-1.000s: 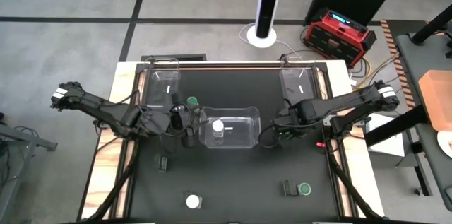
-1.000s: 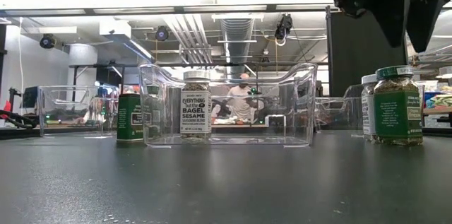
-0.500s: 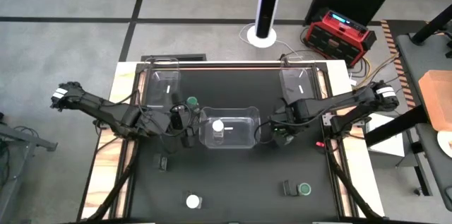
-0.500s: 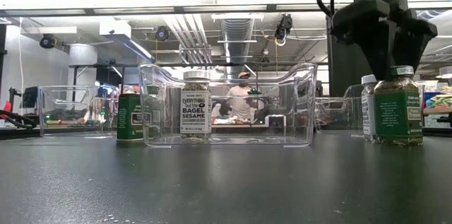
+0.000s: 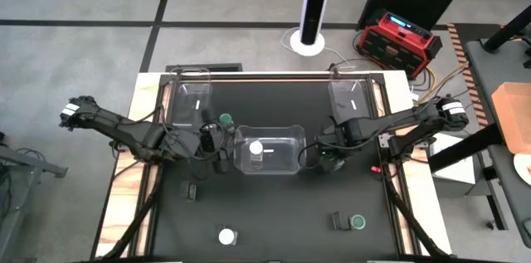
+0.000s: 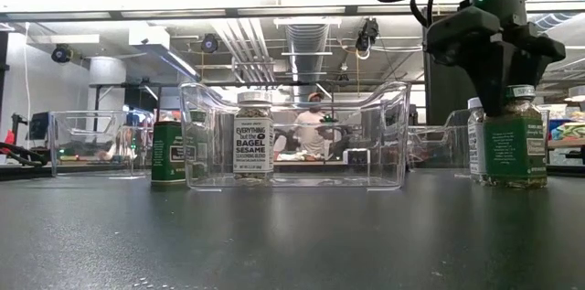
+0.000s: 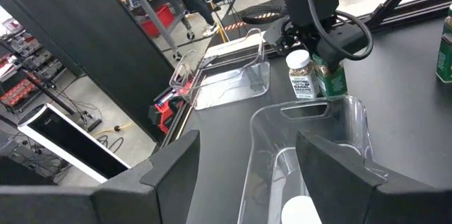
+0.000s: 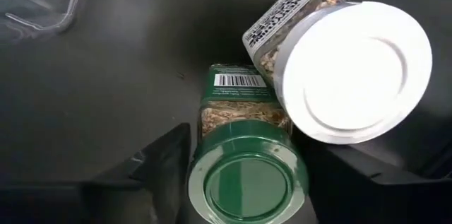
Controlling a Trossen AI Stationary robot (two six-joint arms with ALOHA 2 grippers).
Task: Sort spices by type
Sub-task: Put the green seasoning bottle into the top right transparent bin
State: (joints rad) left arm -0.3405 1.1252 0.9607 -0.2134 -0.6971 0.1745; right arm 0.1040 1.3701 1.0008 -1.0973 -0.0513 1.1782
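A green-lidded spice jar (image 8: 240, 100) stands upright on the black table, touching a white-lidded jar (image 8: 353, 68). My right gripper (image 8: 248, 174) is open, low over the green lid, one finger on each side of it; the low view shows it (image 6: 501, 70) down at that jar (image 6: 514, 144). My left gripper (image 5: 219, 148) is open at the left end of the clear middle bin (image 5: 286, 163), which holds a white-lidded jar (image 5: 256, 148). Another green-lidded jar (image 5: 225, 119) stands just outside the bin, beyond my left gripper. My right gripper comes from above, pointing down, with its fingers (image 8: 166, 164) close on two opposite sides of the green lid (image 8: 247, 185). I cannot tell whether they touch it. The jar stands upright on the table.
Two clear bins (image 5: 191, 97) (image 5: 348, 93) sit at the far left and far right corners. Near the front edge stand a white-lidded jar (image 5: 226, 236) and a green-lidded jar (image 5: 358, 222).
My right gripper has come down from well above the table onto the green-lidded jar beside the middle bin's right end, its fingers now level with the lid. The jars have stayed in place.
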